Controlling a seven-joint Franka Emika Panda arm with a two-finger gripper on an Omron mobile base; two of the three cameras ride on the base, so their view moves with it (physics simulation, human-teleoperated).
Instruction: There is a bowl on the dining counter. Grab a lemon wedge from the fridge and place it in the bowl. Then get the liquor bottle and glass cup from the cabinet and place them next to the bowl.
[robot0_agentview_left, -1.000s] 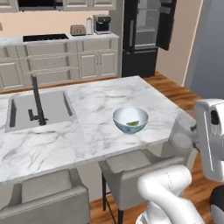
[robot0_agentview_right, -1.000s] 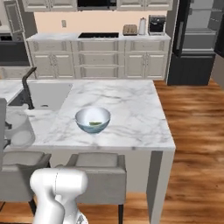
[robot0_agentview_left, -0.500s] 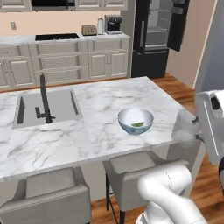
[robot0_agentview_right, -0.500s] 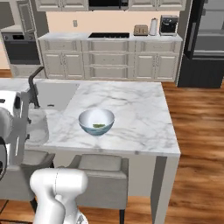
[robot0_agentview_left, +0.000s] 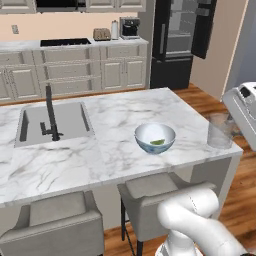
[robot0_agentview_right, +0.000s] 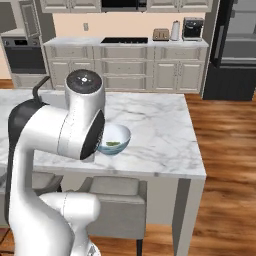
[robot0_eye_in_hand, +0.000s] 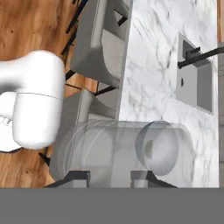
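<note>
while the jaws stand clamped on the glass cup (robot0_agentview_left: 220, 130) at the tabletop's (robot0_agentview_left: 115, 125) right edge, the bowl (robot0_agentview_left: 155, 138) sits nearby holding a lemon wedge (robot0_agentview_left: 158, 142).

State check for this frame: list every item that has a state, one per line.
bowl: upright on dining counter, lemon wedge inside
glass cup: held in gripper at the counter's edge
fridge: doors open
gripper: shut on glass cup

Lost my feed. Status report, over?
Gripper shut on glass cup, at the dining counter's right edge. Bowl holds the lemon wedge. Nothing between cup and bowl.
</note>
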